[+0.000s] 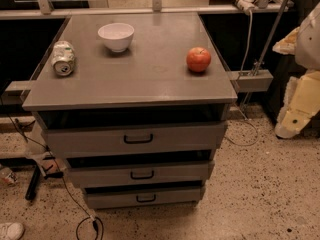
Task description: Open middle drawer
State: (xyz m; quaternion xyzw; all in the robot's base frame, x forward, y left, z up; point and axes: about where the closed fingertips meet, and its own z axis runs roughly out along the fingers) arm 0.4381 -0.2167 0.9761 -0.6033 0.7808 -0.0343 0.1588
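Note:
The grey metal cabinet (130, 84) has three drawers stacked in its front. The middle drawer (175, 171) is the mid-sized front, with a small black loop handle (142, 174), and a dark gap shows above it. The taller top drawer (180, 138) has a wider black handle (138, 139). The narrow bottom drawer (175, 197) sits lowest. My gripper (300, 106) is part of the cream-coloured arm at the right edge, well to the right of the cabinet and apart from it, above the floor.
On the cabinet top stand a white bowl (116, 36), a crushed can lying on its side (63, 58) and a red apple (198, 59). Black cables (75, 204) lie on the speckled floor at left. A white shoe (10, 230) shows at bottom left. A metal rail (250, 79) runs behind.

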